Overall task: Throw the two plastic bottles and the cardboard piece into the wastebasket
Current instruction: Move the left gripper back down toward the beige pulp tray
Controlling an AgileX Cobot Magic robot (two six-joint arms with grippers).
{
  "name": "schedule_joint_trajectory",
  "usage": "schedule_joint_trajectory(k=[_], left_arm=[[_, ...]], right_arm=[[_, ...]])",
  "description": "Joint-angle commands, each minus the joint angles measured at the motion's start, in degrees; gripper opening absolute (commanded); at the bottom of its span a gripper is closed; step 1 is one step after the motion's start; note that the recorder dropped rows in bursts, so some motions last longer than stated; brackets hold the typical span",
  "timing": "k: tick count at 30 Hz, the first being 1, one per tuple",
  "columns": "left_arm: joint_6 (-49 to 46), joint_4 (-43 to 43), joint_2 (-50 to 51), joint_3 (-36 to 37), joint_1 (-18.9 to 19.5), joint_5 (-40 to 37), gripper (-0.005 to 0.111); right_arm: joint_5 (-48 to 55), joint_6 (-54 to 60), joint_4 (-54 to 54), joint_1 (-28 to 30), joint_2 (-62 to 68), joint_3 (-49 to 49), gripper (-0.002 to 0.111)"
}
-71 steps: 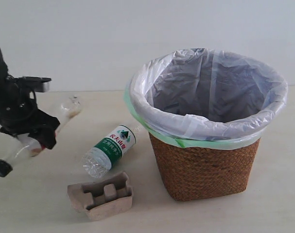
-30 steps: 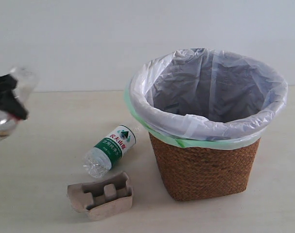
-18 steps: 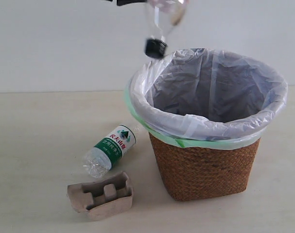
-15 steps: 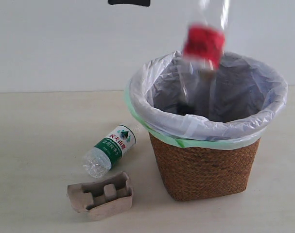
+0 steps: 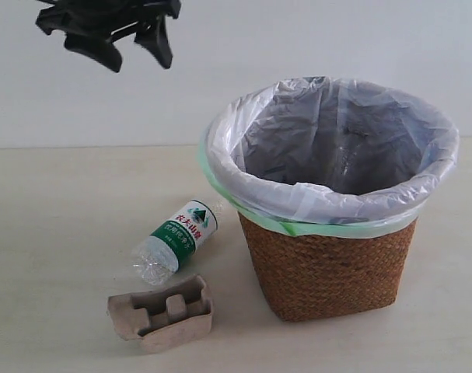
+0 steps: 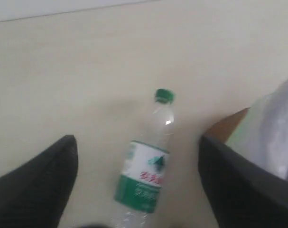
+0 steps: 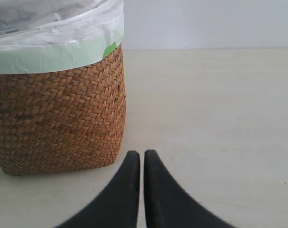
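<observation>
1. Spread wide and gripping nothing: left claw (image 5: 138, 61), high above the bench (image 5: 64, 194), at 10 o'clock from the wastebasket (image 5: 329, 268) in the exterior view.
2. Pinched shut and empty: right claw (image 7: 142, 154), low over the bench near the wastebasket's wicker wall.
3. Flat on the bench at 8 o'clock from the wastebasket, just beside it, neck toward 1 o'clock: green-capped bottle (image 5: 176, 241).
4. Hollows up, near the bottle at its 6 o'clock: cardboard piece (image 5: 162, 313).
5. Upright wastebasket, white liner bag (image 5: 243, 155) folded over the rim.

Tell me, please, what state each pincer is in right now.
Left pincer: open, holding nothing.
Right pincer: closed, holding nothing.
</observation>
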State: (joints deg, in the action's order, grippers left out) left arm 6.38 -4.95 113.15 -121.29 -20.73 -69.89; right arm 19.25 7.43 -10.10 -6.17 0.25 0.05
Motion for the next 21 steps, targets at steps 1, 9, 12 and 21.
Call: schedule_joint_trajectory(k=[1, 9, 12, 21], left_arm=[[-0.7, 4.9, -2.8, 8.6, 1.6, -0.1, 0.066], [-7.9, 6.3, -3.6, 25.7, 1.8, -0.1, 0.066], [-8.9, 6.5, -3.6, 30.8, 1.8, -0.1, 0.066], [-11.3, 6.9, -4.0, 43.4, 1.8, -0.1, 0.066]], right_arm=[[-0.4, 0.2, 0.3, 0.3, -0.3, -0.1, 0.000], [-0.4, 0.2, 0.3, 0.3, -0.3, -0.1, 0.000], [-0.4, 0.2, 0.3, 0.3, -0.3, -0.1, 0.000], [-0.4, 0.2, 0.3, 0.3, -0.3, -0.1, 0.000]])
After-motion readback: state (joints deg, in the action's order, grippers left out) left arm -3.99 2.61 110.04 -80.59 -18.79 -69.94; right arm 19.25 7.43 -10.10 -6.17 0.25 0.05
